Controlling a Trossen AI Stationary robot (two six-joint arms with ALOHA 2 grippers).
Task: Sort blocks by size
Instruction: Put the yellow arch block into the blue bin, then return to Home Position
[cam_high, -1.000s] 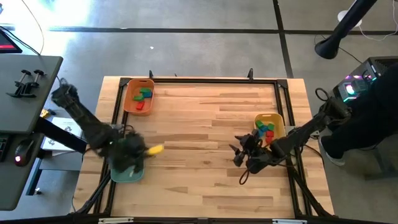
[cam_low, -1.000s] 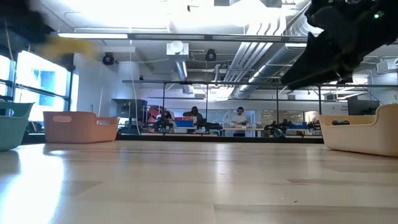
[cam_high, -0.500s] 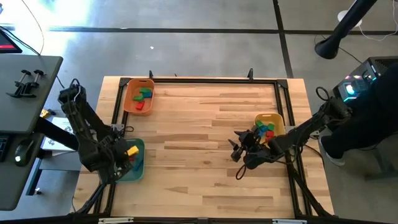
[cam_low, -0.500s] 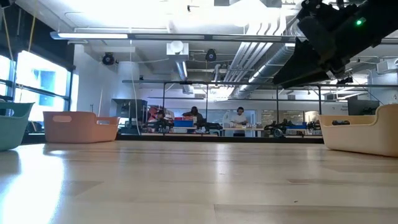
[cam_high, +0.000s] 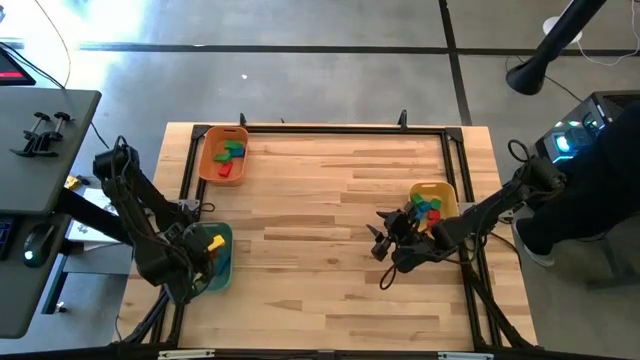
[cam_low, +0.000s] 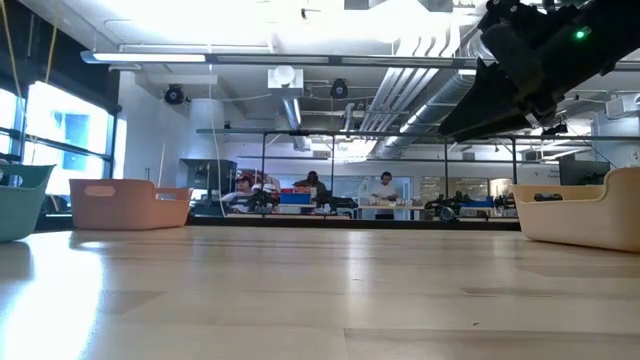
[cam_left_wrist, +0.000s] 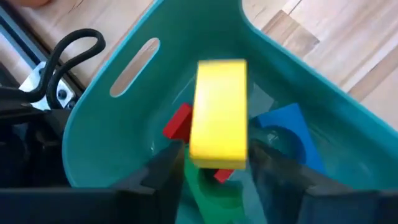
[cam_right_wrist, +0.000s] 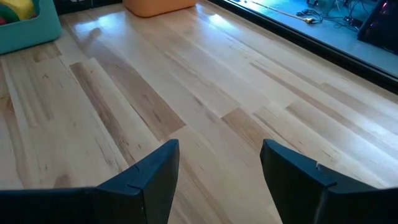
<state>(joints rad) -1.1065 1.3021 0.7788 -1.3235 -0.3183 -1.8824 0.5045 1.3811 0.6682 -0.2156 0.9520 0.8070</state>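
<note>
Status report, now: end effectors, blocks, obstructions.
Left end effector over teal tray, yellow block between its fingers. Right end effector open, empty, beside yellow tray. Table shows no loose blocks.

The table (cam_high: 330, 270) is pale, planked wood with a smooth, faintly shiny finish and a dark metal rail round its edge. The teal tray (cam_left_wrist: 292, 81), orange tray (cam_high: 209, 150) and yellow tray (cam_low: 575, 225) look like smooth matt plastic. The yellow block (cam_left_wrist: 219, 112) has a smooth, even surface with soft sheen.
</note>
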